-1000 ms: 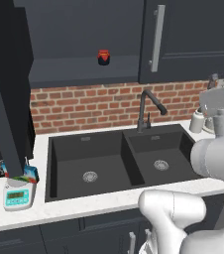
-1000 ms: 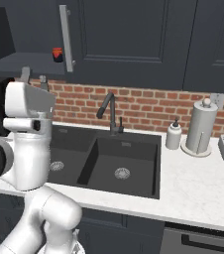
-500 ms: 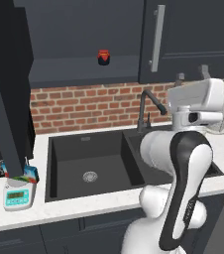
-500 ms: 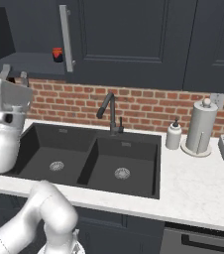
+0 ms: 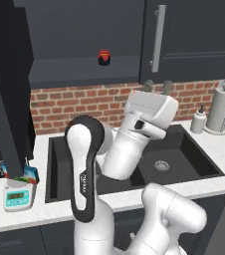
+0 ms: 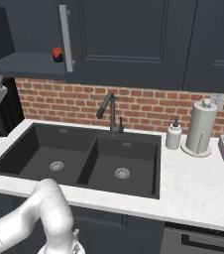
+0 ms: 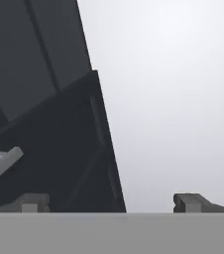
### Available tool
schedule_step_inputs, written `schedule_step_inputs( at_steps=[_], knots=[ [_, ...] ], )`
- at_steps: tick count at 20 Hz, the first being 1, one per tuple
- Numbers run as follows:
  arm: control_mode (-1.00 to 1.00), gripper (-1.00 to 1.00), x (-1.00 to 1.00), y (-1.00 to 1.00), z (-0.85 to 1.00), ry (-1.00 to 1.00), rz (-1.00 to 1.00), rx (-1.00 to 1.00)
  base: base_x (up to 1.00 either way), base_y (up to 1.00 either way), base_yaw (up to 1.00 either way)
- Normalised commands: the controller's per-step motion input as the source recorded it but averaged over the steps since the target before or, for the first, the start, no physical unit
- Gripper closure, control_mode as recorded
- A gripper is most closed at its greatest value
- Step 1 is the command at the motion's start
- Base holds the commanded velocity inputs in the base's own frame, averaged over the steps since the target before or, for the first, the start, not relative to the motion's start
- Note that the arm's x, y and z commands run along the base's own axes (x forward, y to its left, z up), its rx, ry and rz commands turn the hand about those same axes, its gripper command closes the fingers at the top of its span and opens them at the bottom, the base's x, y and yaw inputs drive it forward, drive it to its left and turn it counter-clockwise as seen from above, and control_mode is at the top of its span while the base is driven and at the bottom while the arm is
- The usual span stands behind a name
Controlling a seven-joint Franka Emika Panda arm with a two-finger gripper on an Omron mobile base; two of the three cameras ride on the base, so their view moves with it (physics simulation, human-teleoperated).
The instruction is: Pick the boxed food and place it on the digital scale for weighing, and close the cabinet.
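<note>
Arm folded over the sink (image 5: 184,154), hand raised, gripper (image 5: 157,87) pointing up at the cabinet (image 5: 194,35), jaws apart, empty. Boxed food (image 5: 30,174) on the digital scale (image 5: 19,195), counter's left end.

counter (image 5: 50,211) — digital scale (image 5: 20,195), boxed food (image 5: 31,174) | shelf (image 5: 79,74) — jar (image 5: 104,58)

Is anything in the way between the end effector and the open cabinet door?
Nothing visible. The end effector is above the sink, the open door stands off to the left, and the jar sits back on the shelf.
</note>
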Motion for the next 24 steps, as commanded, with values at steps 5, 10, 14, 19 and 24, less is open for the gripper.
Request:
schedule_step_inputs(
  at_steps=[5, 10, 14, 19, 24],
  knots=[
    [-1.00, -1.00, -0.70, 0.27, -0.95, -0.17, 0.00, 0.08, 0.00, 0.00, 0.00],
    [-1.00, -1.00, -0.88, 0.06, -0.79, -0.16, 0.00, 0.04, 0.00, 0.00, 0.00],
    [-1.00, -1.00, -0.86, 0.17, -0.53, -0.10, 0.00, 0.00, 0.00, 0.00, 0.00],
    [-1.00, -1.00, -0.91, -0.01, -0.12, -0.05, 0.02, 0.00, 0.00, 0.00, 0.00],
    [-1.00, -1.00, -1.00, -0.08, 0.07, -0.20, 0.14, -0.03, 0.00, 0.00, 0.00]
  ],
)
